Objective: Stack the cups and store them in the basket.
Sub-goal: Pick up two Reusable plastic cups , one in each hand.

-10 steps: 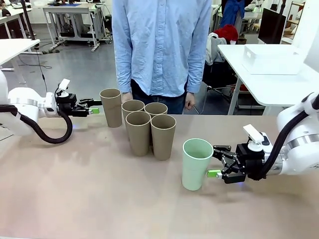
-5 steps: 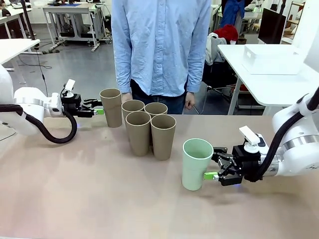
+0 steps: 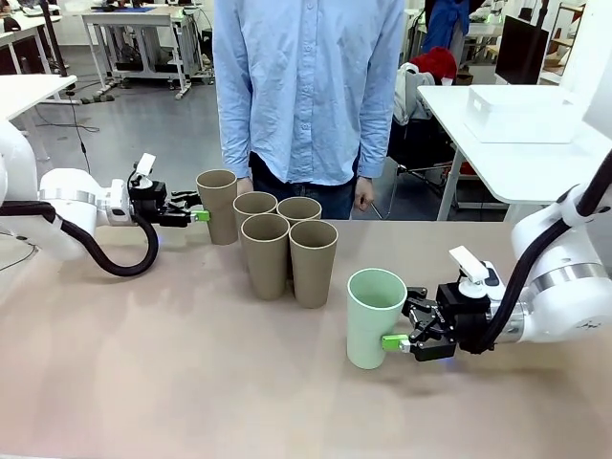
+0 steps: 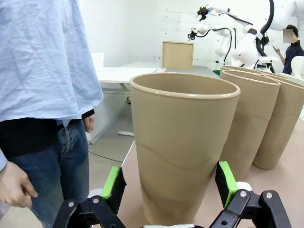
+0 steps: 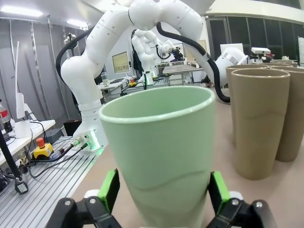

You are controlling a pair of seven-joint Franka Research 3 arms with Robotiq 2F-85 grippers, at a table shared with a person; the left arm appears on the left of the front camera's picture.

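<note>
Five brown cups stand at the far middle of the table. A cluster of several (image 3: 290, 251) sits together, and one lone brown cup (image 3: 218, 206) stands to its left. My left gripper (image 3: 198, 214) is open, and its green pads (image 4: 113, 183) stand on either side of that cup (image 4: 183, 152) low down. A mint green cup (image 3: 373, 316) stands nearer, at the right. My right gripper (image 3: 397, 337) is open around its lower half, with the cup (image 5: 164, 156) between the pads (image 5: 110, 190). The basket is out of view.
A person in a light blue shirt (image 3: 306, 96) stands at the far edge, right behind the cups, with hands hanging down. A white box (image 3: 521, 113) lies on a side table at the back right. The near edge of the brown table (image 3: 191, 382) is bare.
Both grippers have slid forward until each straddles its cup. The lone brown cup has shifted a little right, and the mint cup a little left.
</note>
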